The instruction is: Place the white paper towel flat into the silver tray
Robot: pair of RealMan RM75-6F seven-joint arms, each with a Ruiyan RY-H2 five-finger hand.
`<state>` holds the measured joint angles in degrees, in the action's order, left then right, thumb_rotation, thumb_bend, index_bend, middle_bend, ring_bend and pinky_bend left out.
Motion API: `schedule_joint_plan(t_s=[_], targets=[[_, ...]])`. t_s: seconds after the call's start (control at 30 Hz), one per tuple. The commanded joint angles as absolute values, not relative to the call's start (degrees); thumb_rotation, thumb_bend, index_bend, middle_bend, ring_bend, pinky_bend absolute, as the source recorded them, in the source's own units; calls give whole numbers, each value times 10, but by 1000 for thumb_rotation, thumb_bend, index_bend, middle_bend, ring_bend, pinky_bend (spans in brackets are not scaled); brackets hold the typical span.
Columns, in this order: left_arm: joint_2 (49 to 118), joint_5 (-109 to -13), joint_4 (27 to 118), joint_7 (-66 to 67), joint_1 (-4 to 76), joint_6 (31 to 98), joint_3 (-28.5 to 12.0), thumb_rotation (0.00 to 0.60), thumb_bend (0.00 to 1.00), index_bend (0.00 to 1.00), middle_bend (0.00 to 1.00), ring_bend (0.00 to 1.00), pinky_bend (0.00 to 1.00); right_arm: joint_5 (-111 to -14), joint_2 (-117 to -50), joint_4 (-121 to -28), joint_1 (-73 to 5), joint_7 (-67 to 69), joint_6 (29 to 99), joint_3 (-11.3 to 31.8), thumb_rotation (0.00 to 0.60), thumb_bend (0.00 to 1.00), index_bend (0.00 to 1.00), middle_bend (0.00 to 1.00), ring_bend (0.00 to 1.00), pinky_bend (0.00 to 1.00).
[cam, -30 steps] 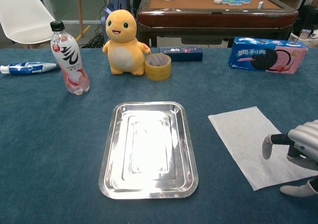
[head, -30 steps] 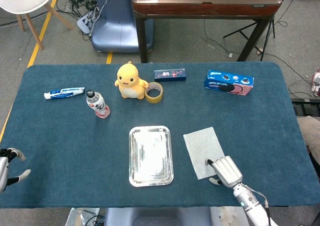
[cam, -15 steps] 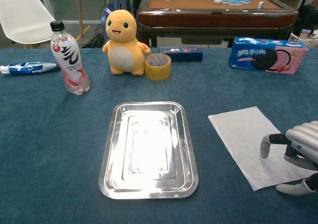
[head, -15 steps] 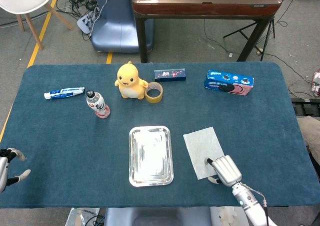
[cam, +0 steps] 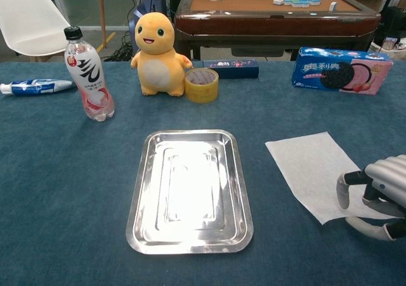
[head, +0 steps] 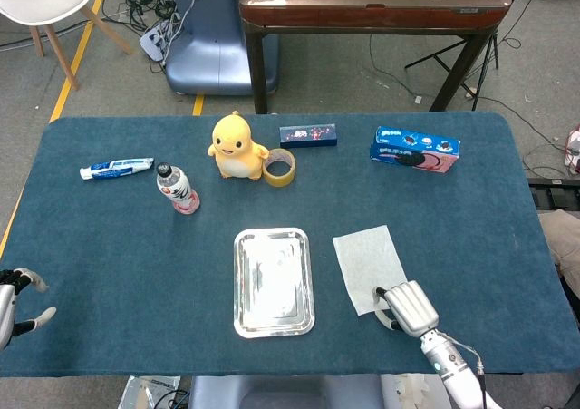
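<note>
Right hand [cam: 380,196] is seen pinching the near corner of the white paper towel [cam: 312,170], which lies flat on the bench [head: 109,246], long axis running away; silver tray [cam: 141,200] lies leftward.

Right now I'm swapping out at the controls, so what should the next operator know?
Right hand: fingers curled onto the near corner of the towel, thumb below the edge; a firm grip can't be confirmed.
Left hand: open, idle at the table's left edge.
Towel lies on the cloth right of the tray, apart from it.
Done: hand at the towel.
Left: lift it and lay it flat in the tray.
</note>
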<state>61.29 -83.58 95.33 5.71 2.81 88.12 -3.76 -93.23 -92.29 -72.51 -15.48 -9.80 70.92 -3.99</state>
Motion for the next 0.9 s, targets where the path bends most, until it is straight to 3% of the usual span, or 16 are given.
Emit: schedule_joint_plan(t_s=[0.03,0.37,0.9], targets=[[613,-836,953,58,28,881,-38,600,72,552,482,378,684,-931,-923,-725,-156,-97,707,-39,600,398,535,1000,1000,1000],[613,-835,953,58,28,882,-39,600,72,552,482,378,684,-924,-923,-729,-158,-94,707,-35,600,469,567,1000,1000,1000],[609,-836,958,56,25,889,-40,600,72,552,482,378,684,-913,-902,-787,-189,-161,718,16,600,472,573,1000,1000,1000]])
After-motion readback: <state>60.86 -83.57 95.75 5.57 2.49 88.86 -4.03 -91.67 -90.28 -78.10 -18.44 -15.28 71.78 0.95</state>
